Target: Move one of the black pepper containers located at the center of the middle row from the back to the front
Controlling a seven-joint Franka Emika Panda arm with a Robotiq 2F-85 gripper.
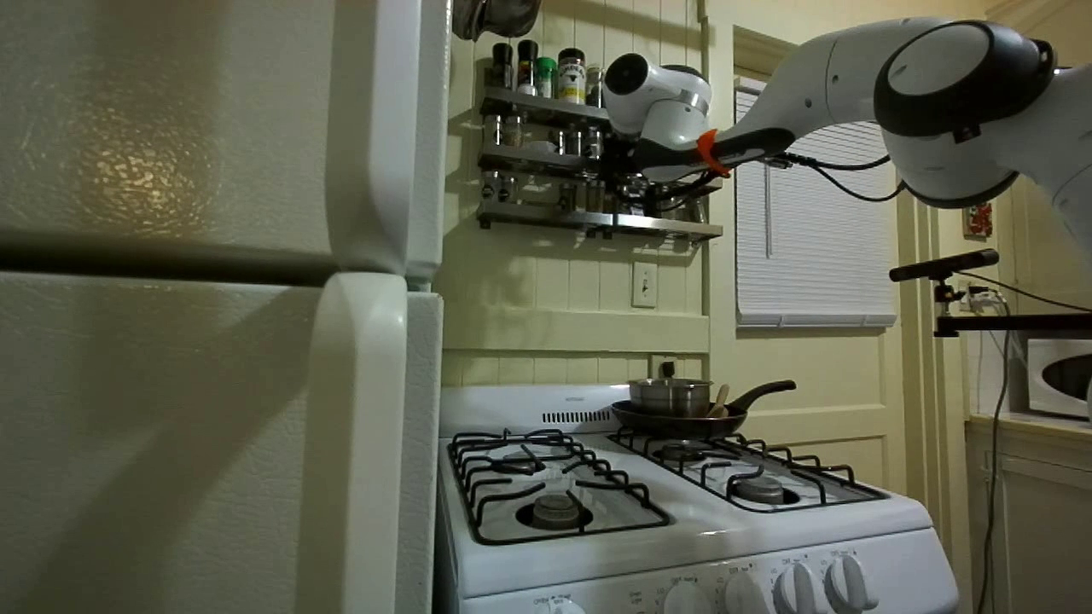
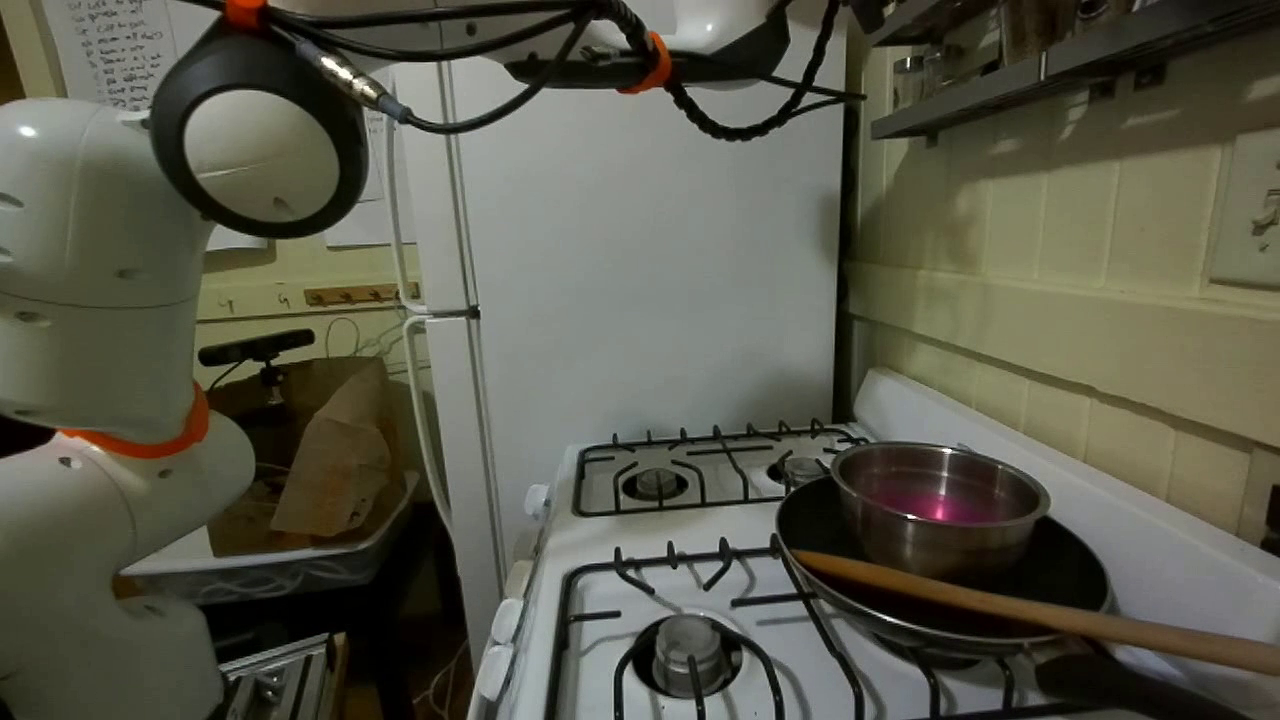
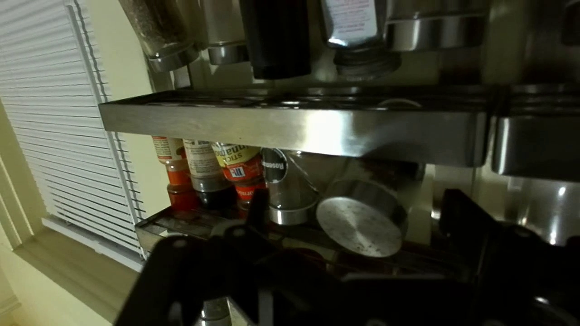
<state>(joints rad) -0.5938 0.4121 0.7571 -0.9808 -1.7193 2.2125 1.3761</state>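
Wrist view, apparently inverted: the black two-fingered gripper (image 3: 356, 199) is standing wide, with a leaning, silver-lidded glass jar (image 3: 360, 222) (probable pepper target, no label readable) showing between its fingers on the steel-fronted middle tier (image 3: 226, 122); off-centre closing would be risking toppling it into the black-labelled glass rosemary jar (image 3: 292, 185) just beside. In an exterior view, the grey metal rack (image 1: 546, 104) is hanging on a cream panelled wall (image 1: 546, 277). In an exterior view, a white gas stove (image 2: 600, 533) is bearing a round black pan (image 2: 1075, 560).

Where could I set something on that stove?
Bare: the grate beside the fridge, and the white strip between it and the other grate. Crowded: the latter's end by the wall, where a pan bears a metal pot and wooden utensil.
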